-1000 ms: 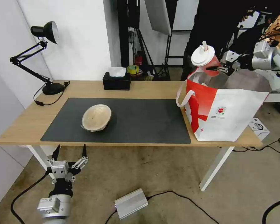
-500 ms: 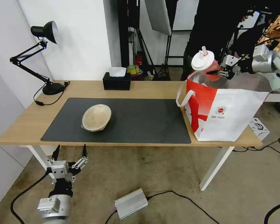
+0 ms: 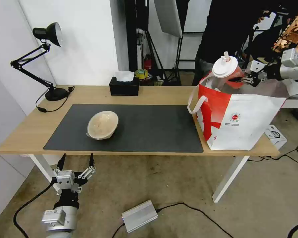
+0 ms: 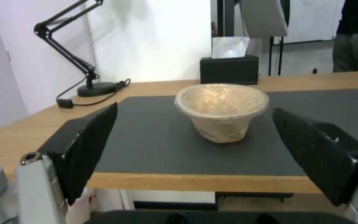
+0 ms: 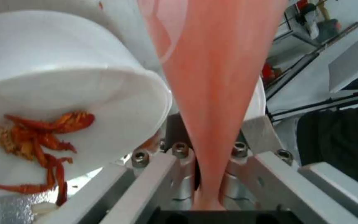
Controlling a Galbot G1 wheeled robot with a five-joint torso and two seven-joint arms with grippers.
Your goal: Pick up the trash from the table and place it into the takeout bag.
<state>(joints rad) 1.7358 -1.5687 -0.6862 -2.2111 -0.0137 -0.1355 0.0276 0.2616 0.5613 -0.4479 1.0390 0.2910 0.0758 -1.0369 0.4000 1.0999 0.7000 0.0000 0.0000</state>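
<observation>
Trash on the long light-wood table [image 3: 155, 96] is down to one piece: the shallow beige bowl [image 3: 102, 124], which sits upright on the left part of the large dark grey rectangular mat [image 3: 145, 130], its rim slightly crumpled and its inside pale and filmy. Below the table's front edge, near the bowl's side, the left gripper [image 3: 76, 162] is parked with its two dark fingers spread wide and nothing between them; in the left wrist view the bowl [image 4: 222, 110] appears framed between those fingers but well beyond them.

To the right, at the table's end, stands the tall white-and-red takeout bag [image 3: 236, 120] with white loop handles and a small round red logo. The right gripper [image 3: 240, 78] hangs over its open mouth, clamped on the red drink cup with white lid [image 3: 229, 71], which is tilted, lid toward the bag's left wall. In the right wrist view the large round white plastic bowl [image 5: 59, 102] with red food scraps already lies inside on the silver lining.

My judgement of the risks: released at this tilt, the cup could catch the soft rim and tumble outside, or land on the bowl and tip the scraps; the lid might also pop and leak.
</observation>
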